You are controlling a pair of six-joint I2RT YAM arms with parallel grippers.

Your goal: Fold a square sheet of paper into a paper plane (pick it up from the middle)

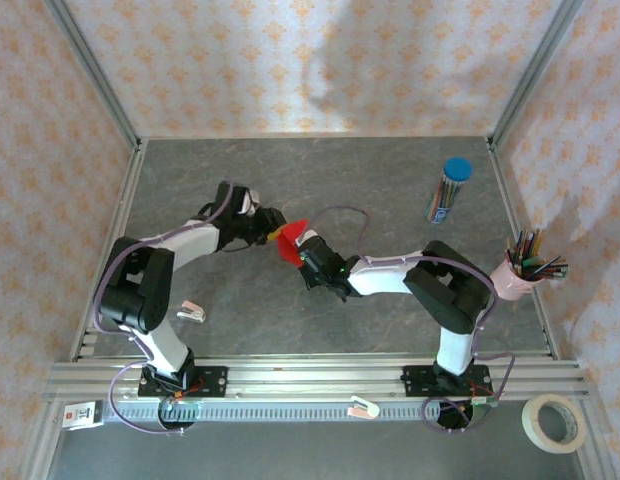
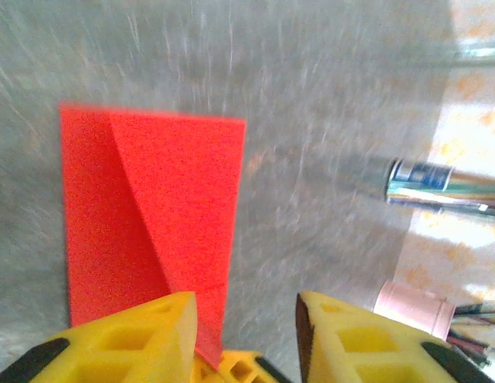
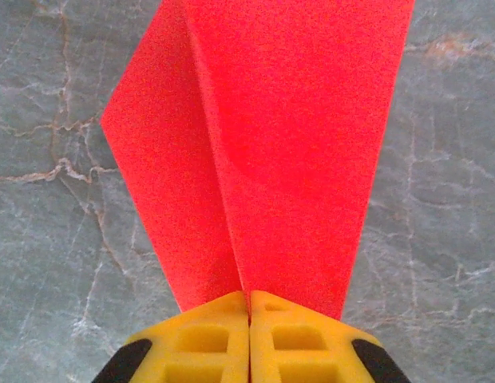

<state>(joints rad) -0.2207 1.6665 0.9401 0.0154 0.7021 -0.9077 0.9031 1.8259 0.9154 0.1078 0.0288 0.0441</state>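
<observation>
The right tool [image 3: 249,307] is fully closed. Its two yellow fingers are pressed together, pinching the narrow end of the red sheet of paper [image 3: 295,120]. From that pinch the paper fans outward in two overlapping flaps with a crease running between them, so it is partly folded and not yet a finished plane. Pinching where the flaps meet likely keeps the layers from springing apart.

The left tool [image 2: 246,311] faces it from the other side with its fingers apart and nothing clamped. A corner of the red sheet dips into the gap, close against one finger [image 2: 164,327]. With the fingers this far apart, the tool seems set either to take a fresh hold or to press the next crease.

In the overhead view the two tools meet nose to nose near the middle of the table [image 1: 340,170], the red sheet between them. It appears to rest on the surface.

A blue-capped tube of coloured pencils [image 1: 448,190] lies well apart toward the far right. A pink cup of pens [image 1: 520,275] stands at the right edge.
</observation>
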